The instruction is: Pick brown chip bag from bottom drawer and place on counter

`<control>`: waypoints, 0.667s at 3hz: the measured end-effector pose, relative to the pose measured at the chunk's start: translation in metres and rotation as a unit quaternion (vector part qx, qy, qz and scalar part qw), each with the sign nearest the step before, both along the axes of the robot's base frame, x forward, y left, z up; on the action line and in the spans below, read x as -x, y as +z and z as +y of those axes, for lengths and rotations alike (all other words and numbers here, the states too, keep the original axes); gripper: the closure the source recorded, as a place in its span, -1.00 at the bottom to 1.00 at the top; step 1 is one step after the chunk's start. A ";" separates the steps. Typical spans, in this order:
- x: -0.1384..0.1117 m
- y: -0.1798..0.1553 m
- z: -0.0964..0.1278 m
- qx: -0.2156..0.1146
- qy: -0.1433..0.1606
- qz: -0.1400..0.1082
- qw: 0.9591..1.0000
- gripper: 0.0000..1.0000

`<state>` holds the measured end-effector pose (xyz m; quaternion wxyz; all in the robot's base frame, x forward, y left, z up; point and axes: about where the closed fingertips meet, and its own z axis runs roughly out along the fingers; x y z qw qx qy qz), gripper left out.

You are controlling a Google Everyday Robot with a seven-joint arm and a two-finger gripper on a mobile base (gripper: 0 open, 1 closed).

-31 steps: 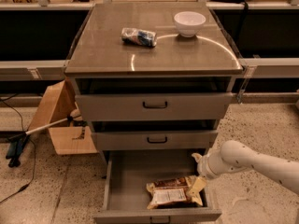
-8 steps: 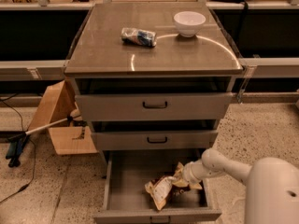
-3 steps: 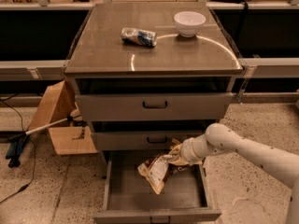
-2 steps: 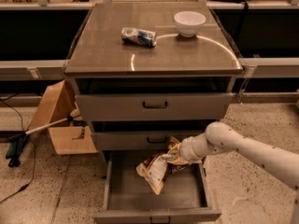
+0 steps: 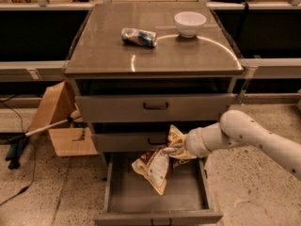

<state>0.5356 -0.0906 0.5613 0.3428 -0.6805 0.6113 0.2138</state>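
Note:
The brown chip bag (image 5: pixel 155 166) hangs crumpled from my gripper (image 5: pixel 175 149), which is shut around its middle. The bag is held above the open bottom drawer (image 5: pixel 117 197), in front of the middle drawer's face. My white arm reaches in from the right. The drawer's grey inside shows bare beneath the bag. The counter (image 5: pixel 108 51) is the shiny grey-brown cabinet top, well above the gripper.
A blue-and-white packet (image 5: pixel 138 36) and a white bowl (image 5: pixel 189 23) sit on the counter's far half. The top drawer (image 5: pixel 155 106) and middle drawer (image 5: pixel 122 141) are closed. A cardboard box (image 5: pixel 59 121) stands to the cabinet's left on the floor.
My gripper has lifted the chip bag up out of the bottom drawer, from lying on its floor to hanging in front of the middle drawer. In the last second it rose only slightly.

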 end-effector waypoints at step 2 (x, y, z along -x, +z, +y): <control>0.023 0.109 0.015 -0.017 0.049 -0.067 0.996 1.00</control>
